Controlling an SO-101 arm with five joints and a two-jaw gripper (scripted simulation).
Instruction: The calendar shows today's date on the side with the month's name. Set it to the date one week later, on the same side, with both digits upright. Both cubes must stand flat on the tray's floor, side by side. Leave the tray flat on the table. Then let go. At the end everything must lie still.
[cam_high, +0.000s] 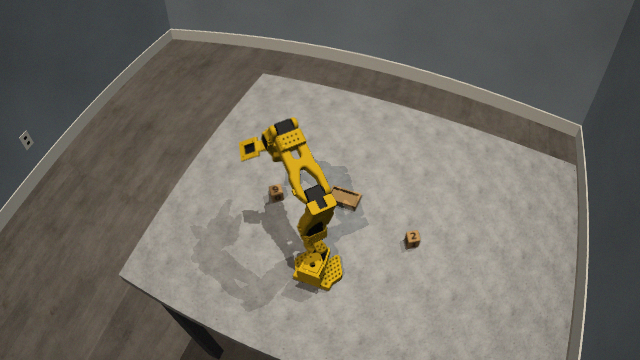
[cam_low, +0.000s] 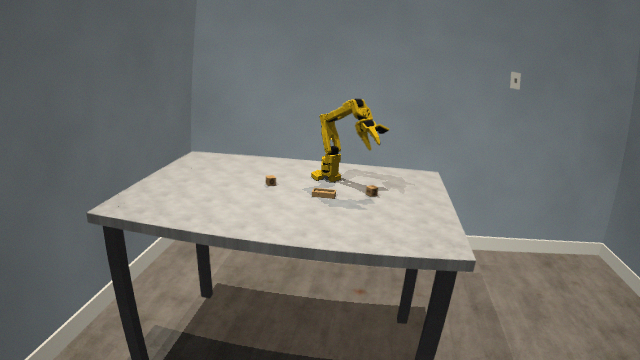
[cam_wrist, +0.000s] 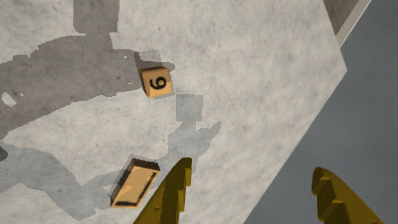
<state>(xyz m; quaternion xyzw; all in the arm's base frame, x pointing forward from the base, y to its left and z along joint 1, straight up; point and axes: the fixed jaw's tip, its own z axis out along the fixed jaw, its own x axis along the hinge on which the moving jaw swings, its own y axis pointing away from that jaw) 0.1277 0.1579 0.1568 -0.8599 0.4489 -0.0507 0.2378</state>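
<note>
Gripper (cam_high: 276, 157) (cam_low: 374, 146) (cam_wrist: 252, 166) partly open, nothing held, high above the table (cam_high: 450, 175) (cam_low: 225, 210) (cam_wrist: 240, 75). Near cube (cam_high: 276, 193) (cam_low: 372, 191) (cam_wrist: 157, 81) and far cube (cam_high: 412, 239) (cam_low: 270, 181) stand outside the tray (cam_high: 346, 198) (cam_low: 324, 195) (cam_wrist: 135, 186), on opposite sides. Judgement: square fingers to a cube's faces, descend straight, check digit upright before lowering. Cubes wood-brown, dark-numbered; tray shallow, oblong; tabletop mottled grey; fingers tapered, notched.

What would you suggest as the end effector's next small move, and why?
I would probably swing the open end effector sideways, staying high, toward the nearer cube. The fingers hang well above the table and to one side of that cube, and neither it nor the cube showing a 2 is in the tray.
</note>
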